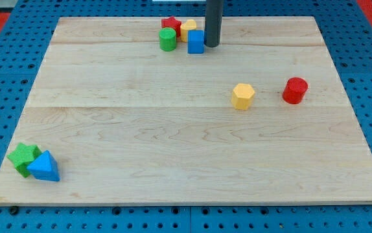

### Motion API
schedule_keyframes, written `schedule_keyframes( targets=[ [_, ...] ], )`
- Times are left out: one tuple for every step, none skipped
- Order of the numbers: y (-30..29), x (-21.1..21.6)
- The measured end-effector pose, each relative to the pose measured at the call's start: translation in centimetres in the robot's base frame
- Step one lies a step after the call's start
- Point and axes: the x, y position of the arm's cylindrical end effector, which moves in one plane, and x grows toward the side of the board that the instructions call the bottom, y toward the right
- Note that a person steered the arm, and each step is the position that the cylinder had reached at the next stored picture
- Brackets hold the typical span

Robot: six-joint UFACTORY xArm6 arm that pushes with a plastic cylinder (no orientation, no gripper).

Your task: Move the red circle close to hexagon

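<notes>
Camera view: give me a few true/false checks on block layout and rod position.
1. The red circle sits toward the view's right of the yellow hexagon, with a gap between them. True.
2. My tip is touching the red circle. False: it is near the view's top, right beside the blue cube, far from the red circle.
3. A green cylinder stands in the cluster at the view's top, by the red star. True.
4. The blue triangle lies next to the yellow hexagon. False: it is at the view's bottom left, against a green block.
</notes>
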Motion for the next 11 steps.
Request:
schedule_keyframes(
  targets=[
    [0.9,2.4],
    [4.3,4.7],
    [9.5,6.1],
    [15.4,7.7],
    [19.4,9.8],
    [19.3,12.9],
    [15.6,14.3],
    [11.4,14.3],
    [11.1,15.5],
    [11.0,17.8],
    [8.6,16.9]
  ],
)
